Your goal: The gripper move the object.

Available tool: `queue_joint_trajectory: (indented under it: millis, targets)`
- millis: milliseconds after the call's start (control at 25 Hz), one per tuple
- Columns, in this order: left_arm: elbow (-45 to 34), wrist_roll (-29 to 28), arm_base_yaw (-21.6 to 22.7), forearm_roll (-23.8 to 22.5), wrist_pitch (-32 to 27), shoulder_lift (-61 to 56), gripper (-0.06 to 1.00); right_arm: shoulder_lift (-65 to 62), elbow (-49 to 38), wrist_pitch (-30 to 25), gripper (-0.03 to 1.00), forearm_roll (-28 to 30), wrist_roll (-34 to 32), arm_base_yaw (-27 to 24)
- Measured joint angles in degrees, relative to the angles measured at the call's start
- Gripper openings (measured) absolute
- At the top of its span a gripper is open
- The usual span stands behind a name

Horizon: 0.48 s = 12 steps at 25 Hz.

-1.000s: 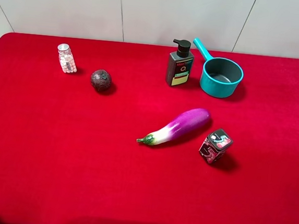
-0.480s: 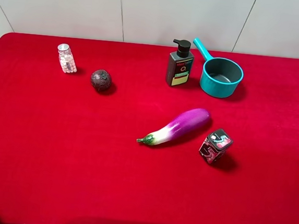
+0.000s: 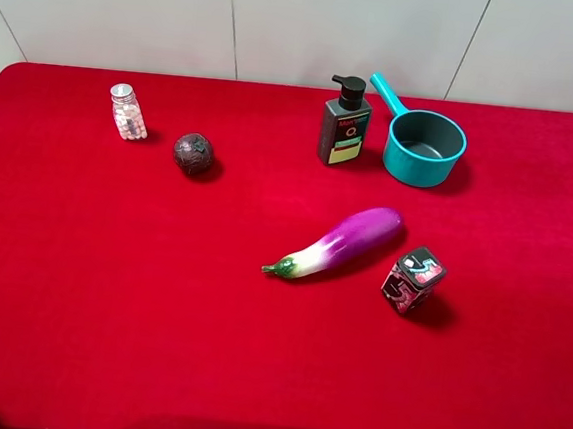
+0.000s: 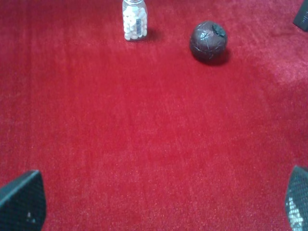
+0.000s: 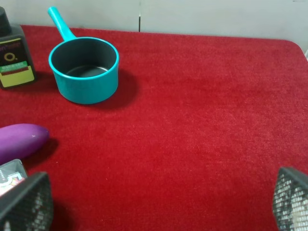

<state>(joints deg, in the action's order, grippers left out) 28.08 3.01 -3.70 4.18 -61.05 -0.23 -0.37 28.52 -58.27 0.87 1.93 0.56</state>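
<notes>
The dark grey pump bottle (image 3: 344, 129) with red text and a yellow-green label stands upright at the back of the red table, just left of a teal saucepan. It also shows at the edge of the right wrist view (image 5: 14, 60). My left gripper (image 4: 159, 207) is open and empty over bare cloth near the table's front left. Its fingertips (image 4: 21, 202) sit far apart. My right gripper (image 5: 159, 207) is open and empty near the front right, far from the bottle.
A teal saucepan (image 3: 425, 146) stands right of the bottle. A purple eggplant (image 3: 339, 241) and a patterned cube (image 3: 413, 279) lie mid-right. A clear pill bottle (image 3: 128, 112) and a dark ball (image 3: 193, 153) are at the back left.
</notes>
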Motion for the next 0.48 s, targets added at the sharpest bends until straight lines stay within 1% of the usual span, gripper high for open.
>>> queue_joint_trajectory:
  millis: [480]
  targets:
    - [0.00,0.00,0.00,-0.10,0.00,0.00,0.99,0.00,0.00,0.00,0.69,0.00,0.00,0.00]
